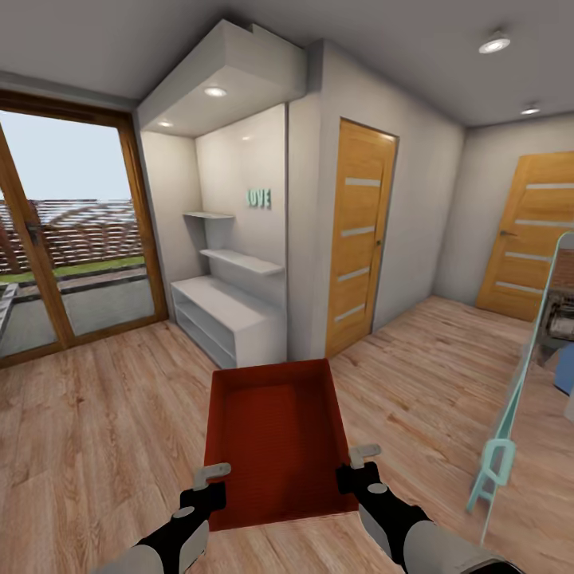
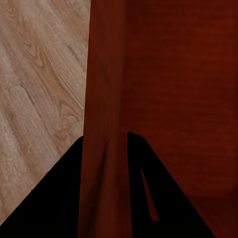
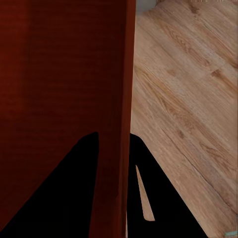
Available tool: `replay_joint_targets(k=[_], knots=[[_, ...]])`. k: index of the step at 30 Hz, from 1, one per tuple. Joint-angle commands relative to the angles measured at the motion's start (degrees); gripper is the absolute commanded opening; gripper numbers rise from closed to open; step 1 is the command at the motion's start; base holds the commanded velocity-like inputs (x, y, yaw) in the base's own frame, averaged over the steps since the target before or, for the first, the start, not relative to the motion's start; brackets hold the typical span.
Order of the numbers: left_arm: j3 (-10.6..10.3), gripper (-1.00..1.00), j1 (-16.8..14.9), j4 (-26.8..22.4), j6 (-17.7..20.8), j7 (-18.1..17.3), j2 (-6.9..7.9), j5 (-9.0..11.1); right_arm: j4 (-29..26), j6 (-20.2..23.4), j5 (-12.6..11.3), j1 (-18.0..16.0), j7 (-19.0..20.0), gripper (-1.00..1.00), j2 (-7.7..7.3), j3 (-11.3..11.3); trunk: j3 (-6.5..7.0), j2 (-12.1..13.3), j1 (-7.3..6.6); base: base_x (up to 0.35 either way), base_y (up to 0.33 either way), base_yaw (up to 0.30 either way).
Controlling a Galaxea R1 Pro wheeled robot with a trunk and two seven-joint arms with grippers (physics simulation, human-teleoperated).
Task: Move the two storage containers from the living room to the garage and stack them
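Nearest us, our left hand and right hand each clamp a long wall of the red bin, which we hold level in front of the trunk, above the wood floor and touching nothing else. In the left wrist view the black fingers straddle the bin's wall — one outside over the planks, one inside the bin. The right wrist view shows the same: fingers on either side of the wall, floor beyond.

The bin is open-topped and holds nothing we can see. To our right stands a pale teal frame with a glassy panel, leaning up past the view's edge.

Further on, a white alcove holds a low shelf unit and two wall shelves, with "LOVE" lettering on the wall. Right of it is a wooden door, and another door sits far right. Far left — glazed patio doors look onto a fence and grass.
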Motion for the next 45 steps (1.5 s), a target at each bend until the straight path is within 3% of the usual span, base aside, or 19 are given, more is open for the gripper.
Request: replay_joint_targets(k=[1,10,45], knots=[[3.8,-1.0,0.0,0.2,-0.3,1.7,-0.01,0.7,-0.9,-4.7,-3.6,-0.1,0.1,-1.0,0.41,-2.2,-0.1,-0.1,0.05,0.323,0.089,0.0],[3.8,-1.0,0.0,0.2,-0.3,1.7,-0.01,0.7,-0.9,-4.7,-3.6,-0.1,0.1,-1.0,0.42,-2.2,-0.1,-0.1,0.05,0.323,0.091,-0.077],[3.8,-1.0,0.0,0.2,-0.3,1.7,-0.01,0.7,-0.9,-4.7,-3.6,-0.1,0.1,-1.0,0.41,-2.2,-0.1,-0.1,0.05,0.322,0.094,-0.28]])
